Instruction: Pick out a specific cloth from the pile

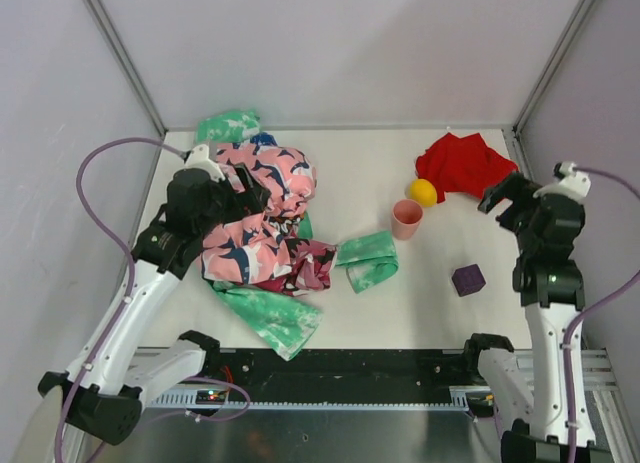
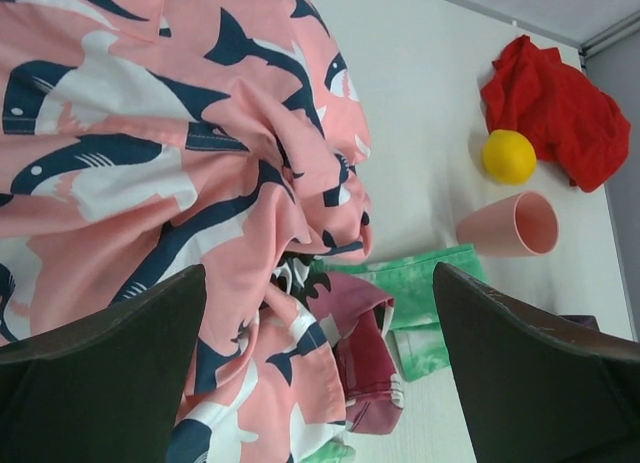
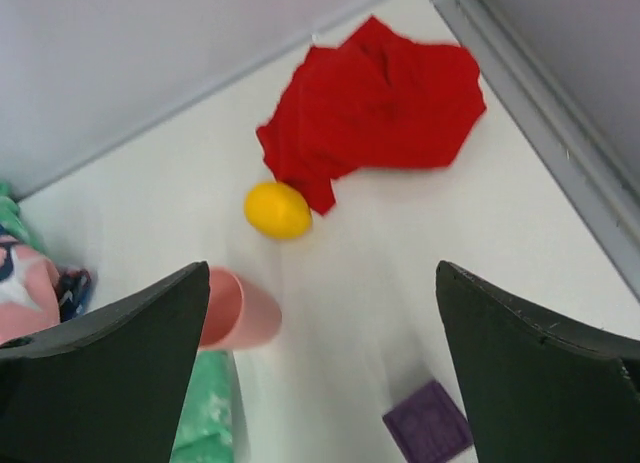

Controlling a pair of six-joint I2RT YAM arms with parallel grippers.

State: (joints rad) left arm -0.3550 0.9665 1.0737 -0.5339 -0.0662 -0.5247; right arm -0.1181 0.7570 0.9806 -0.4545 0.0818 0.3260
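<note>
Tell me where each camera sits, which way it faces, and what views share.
Top external: above and behind, looking down on the table; left arm and right arm show.
Left wrist: over the pile, facing across it toward the red cloth; its open fingers show.
Right wrist: above the table's right side, facing the red cloth; open fingers show.
Shared: both wrist views hold the red cloth, yellow ball, pink cup.

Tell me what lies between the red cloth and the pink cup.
A yellow ball sits between the red cloth and the pink cup, nearer the cloth. Both the top view and the right wrist view show it.
</note>
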